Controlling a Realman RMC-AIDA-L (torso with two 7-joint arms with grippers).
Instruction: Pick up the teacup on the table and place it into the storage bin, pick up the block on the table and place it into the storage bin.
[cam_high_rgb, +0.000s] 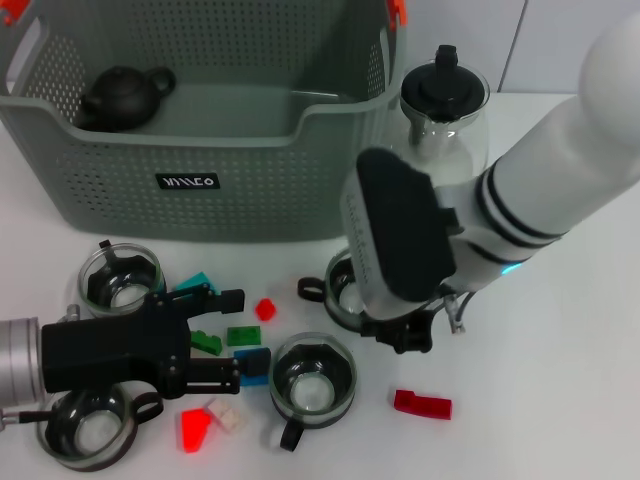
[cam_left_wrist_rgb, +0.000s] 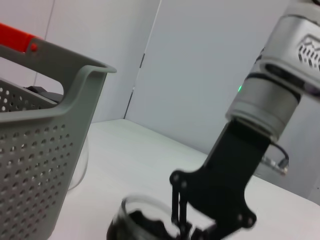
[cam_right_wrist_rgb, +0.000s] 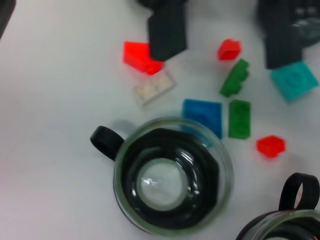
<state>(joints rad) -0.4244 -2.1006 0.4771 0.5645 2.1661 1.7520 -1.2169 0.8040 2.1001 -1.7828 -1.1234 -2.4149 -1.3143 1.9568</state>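
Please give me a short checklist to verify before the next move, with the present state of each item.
1. Right end effector is over a teacup near the storage bin: ok.
2. Right end effector has gripped that teacup: cannot tell, the wrist hides it.
3. Left end effector is open above the blocks, with nothing between its fingers: ok.
4. Storage bin has free space beside the black teapot: ok.
5. Glass teapot stands close to the right arm's lifting path: not ok.
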